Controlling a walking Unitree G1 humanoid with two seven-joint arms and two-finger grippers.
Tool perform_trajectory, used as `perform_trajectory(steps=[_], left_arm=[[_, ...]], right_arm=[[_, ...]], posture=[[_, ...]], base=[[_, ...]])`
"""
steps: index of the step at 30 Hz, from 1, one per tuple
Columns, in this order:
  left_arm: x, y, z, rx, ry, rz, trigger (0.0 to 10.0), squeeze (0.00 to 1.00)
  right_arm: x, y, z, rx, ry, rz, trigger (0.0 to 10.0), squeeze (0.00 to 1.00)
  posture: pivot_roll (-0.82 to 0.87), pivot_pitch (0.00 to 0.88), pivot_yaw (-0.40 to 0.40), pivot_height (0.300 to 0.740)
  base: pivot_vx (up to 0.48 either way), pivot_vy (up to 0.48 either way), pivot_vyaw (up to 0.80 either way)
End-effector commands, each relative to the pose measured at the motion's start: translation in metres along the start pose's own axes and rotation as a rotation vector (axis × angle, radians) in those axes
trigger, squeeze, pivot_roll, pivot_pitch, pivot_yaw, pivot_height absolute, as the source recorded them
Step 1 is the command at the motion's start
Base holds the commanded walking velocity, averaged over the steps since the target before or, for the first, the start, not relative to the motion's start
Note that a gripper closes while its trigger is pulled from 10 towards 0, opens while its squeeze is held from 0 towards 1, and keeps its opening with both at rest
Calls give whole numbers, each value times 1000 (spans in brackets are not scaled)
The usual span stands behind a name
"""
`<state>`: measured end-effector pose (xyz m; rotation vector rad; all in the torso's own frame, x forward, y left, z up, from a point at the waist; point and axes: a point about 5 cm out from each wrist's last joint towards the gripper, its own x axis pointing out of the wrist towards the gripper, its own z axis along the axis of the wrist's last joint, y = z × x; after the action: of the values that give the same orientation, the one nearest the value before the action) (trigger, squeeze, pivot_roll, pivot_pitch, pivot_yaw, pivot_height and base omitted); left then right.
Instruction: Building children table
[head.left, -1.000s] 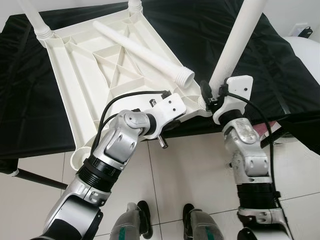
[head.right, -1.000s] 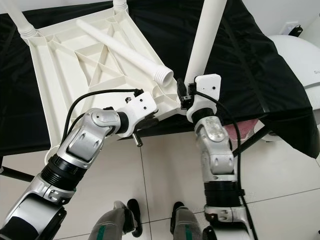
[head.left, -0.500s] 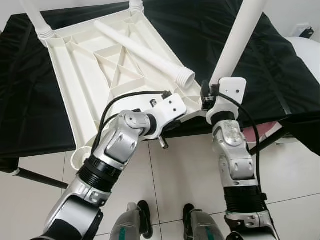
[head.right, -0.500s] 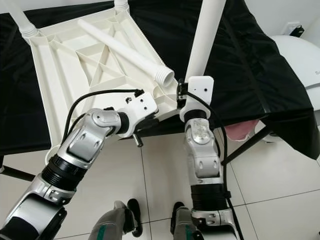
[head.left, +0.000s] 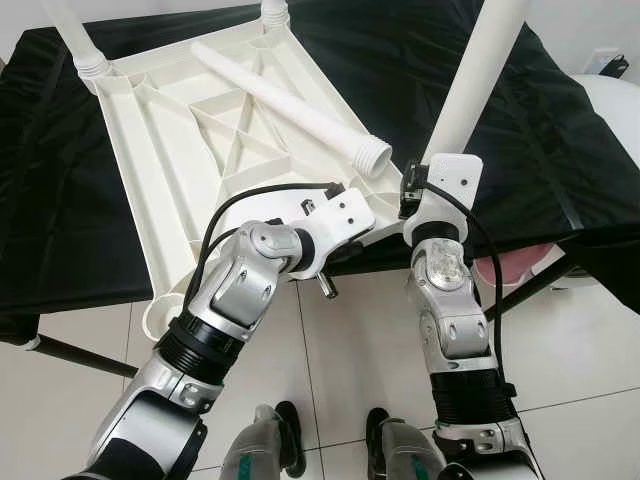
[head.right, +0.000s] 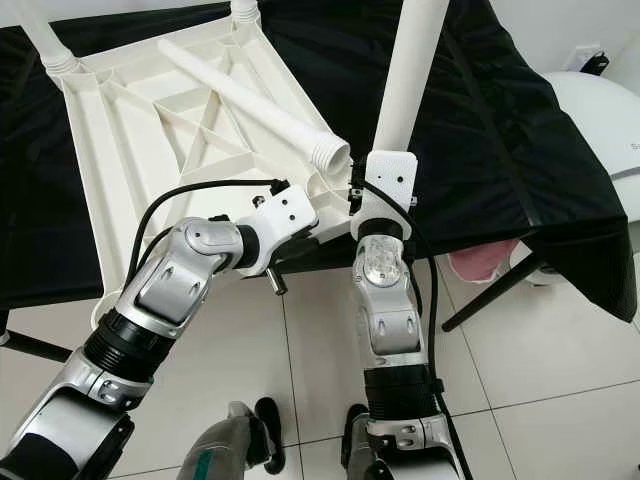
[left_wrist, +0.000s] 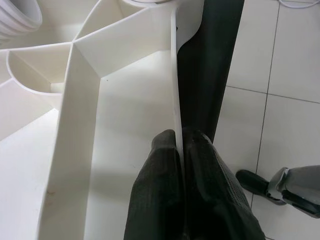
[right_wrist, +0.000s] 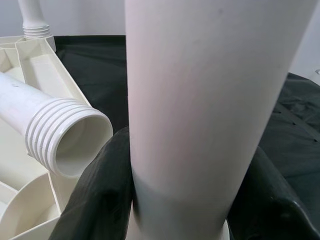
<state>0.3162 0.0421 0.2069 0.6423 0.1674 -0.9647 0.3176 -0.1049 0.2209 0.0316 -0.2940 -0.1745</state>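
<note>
Left eye view: a black cloth covers a work surface that spans the upper half of the picture, over a pale tiled floor. On the cloth, from about ten o'clock to the centre, lies a white plastic tabletop, upside down with its ribbed underside showing. Its near left corner overhangs the cloth toward the robot.

A white leg rises from the tabletop's near right corner and leans toward one o'clock. Another leg lies loose across the ribs, its threaded open end pointing to about three o'clock, just beside the standing leg. Two more legs stand at the far corners, one at eleven o'clock and one at twelve.

The left gripper sits at the tabletop's near edge, its two black fingers pressed together on the thin rim wall. The right gripper is at the foot of the standing leg, just right of centre, with its fingers clamped on either side of the tube.

At six o'clock the robot's feet stand on the tiles.
</note>
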Motion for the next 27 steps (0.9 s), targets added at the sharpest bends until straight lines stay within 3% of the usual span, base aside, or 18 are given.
perform_trajectory(steps=[1, 18, 19, 27], left_arm=[[-4, 7, 14, 42, -42, 114, 10000, 0], [-4, 6, 13, 40, -43, 112, 10000, 0], [-4, 6, 13, 40, -43, 111, 10000, 0], [-4, 6, 14, 41, -45, 110, 10000, 0]], right_arm=[[-7, 15, -5, 12, 30, 39, 10000, 0], [-9, 12, -7, 18, 32, 28, 10000, 0], [-9, 11, -7, 21, 35, 28, 10000, 1000], [-8, 8, -7, 25, 34, 31, 10000, 1000]], posture=[[-124, 207, 50, 740], [-124, 209, 49, 740], [-124, 208, 49, 740], [-126, 202, 48, 740]], base=[[0, 0, 0], [0, 0, 0], [0, 0, 0], [0, 0, 0]])
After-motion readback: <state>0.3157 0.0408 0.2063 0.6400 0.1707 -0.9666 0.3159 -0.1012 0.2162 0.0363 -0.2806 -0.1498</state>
